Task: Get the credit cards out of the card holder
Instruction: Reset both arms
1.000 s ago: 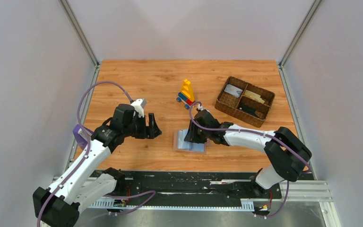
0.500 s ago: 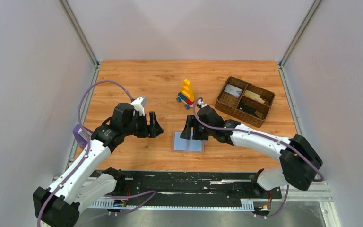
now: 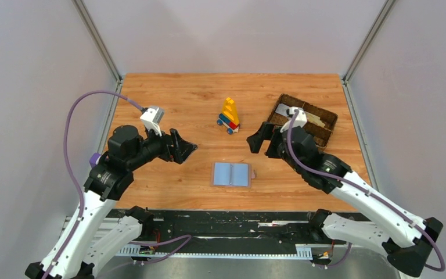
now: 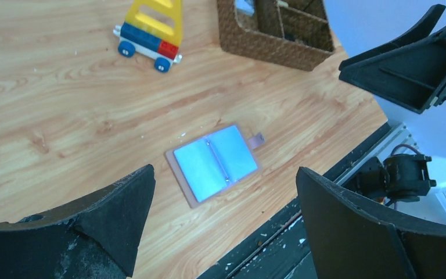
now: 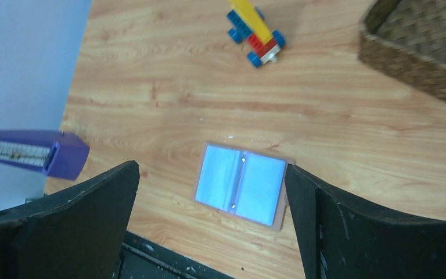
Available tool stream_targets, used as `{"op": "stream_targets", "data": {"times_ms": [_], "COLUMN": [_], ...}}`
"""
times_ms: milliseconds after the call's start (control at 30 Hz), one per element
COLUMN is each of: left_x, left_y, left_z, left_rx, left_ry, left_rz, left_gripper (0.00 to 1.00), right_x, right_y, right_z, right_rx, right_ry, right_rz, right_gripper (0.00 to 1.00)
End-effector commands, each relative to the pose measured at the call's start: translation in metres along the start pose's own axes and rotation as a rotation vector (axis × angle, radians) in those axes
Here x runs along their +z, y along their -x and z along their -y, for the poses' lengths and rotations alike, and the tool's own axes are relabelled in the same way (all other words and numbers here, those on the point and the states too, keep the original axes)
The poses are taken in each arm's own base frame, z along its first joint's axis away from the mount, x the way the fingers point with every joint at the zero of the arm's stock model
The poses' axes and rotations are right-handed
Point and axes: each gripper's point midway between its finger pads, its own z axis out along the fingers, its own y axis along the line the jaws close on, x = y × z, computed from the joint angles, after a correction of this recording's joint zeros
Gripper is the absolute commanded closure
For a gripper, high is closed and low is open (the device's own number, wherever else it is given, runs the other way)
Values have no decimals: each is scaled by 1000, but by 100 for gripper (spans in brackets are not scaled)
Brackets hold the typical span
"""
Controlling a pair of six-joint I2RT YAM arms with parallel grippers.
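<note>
Showing the card holder (image 3: 231, 174) spread open and flat on the table (image 3: 168, 99), between the two arms, both blue panels looking bare. Hanging above and well apart from it, the left gripper (image 3: 184, 147) and right gripper (image 3: 259, 139), jaws parted wide, grasping nothing. Of the credit cards (image 4: 244, 6), glimpsing only a pale sliver inside the woven basket (image 4: 273, 47). Judging the emptying done or nearly so, pending a check of the pockets

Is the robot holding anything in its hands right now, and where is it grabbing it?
Nothing is held. The left gripper and right gripper are both open and empty. The card holder lies open on the table, touched by neither.
</note>
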Motion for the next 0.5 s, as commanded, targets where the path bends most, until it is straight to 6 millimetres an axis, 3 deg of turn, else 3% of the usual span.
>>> {"op": "stream_targets", "data": {"times_ms": [0,267,467], "left_x": [-18,-28,-26], "left_y": [28,33,28], "left_z": [11,7,1], "left_rx": [72,85,77], "left_ry": [-19,16,35], "left_rz": [112,155,154], "left_gripper": [0,0,0], "right_x": [-30,-56,-61], "right_y": [38,39,37], "right_z": [22,31,39], "right_rx": [36,93,112], "right_ry": [-101,-65,-75], "right_rz": [158,204,225], "right_gripper": [0,0,0]}}
